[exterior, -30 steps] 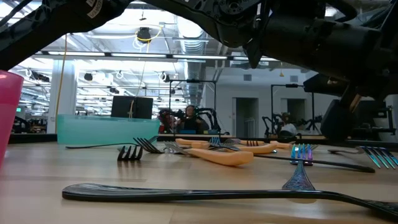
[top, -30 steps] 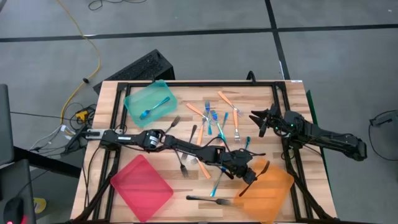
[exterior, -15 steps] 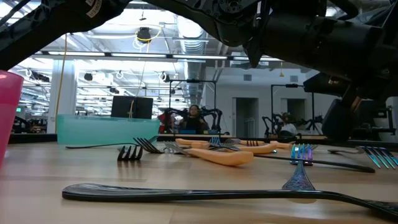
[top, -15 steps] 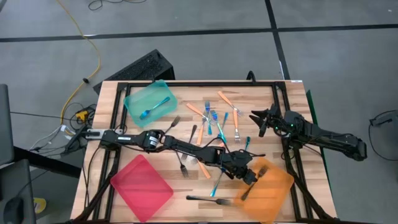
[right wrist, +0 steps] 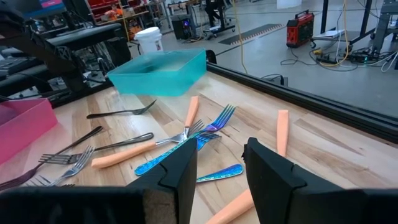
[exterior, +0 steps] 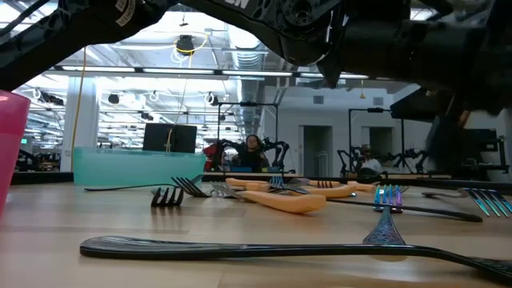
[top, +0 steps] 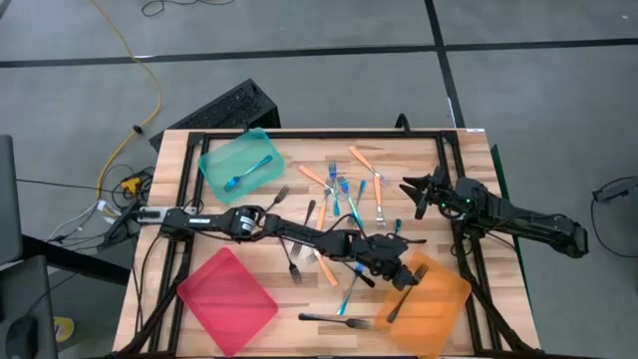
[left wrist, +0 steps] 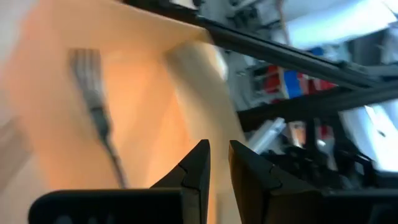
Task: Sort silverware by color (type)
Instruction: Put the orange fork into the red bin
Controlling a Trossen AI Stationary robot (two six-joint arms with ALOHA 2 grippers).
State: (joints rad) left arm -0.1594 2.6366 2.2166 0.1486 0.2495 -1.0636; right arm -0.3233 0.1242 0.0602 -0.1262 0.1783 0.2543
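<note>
The sorting has only just started. 1 blue fork [top: 237,180] lies in the teal tray [top: 221,157]. 1 dark fork [top: 403,296] lies in the orange tray [top: 447,295]. The red tray [top: 229,304] looks bare.

Most forks are not sorted yet. They lie mixed in a pile [top: 344,194] in the middle of the table [top: 289,148]: orange ones, blue ones and black ones, some crossing each other. 1 black fork [top: 334,320] lies alone near the front edge, between the red and orange trays.

The left gripper [top: 394,276] is over the inner edge of the orange tray, just beside the dark fork. Its fingers [left wrist: 198,163] have a small gap and hold nothing.

The right gripper [top: 417,192] waits at the right side of the table, near the pile. Its fingers [right wrist: 180,167] are apart and hold nothing.

So about 2 forks are done. Nearly all the rest are left to do.
</note>
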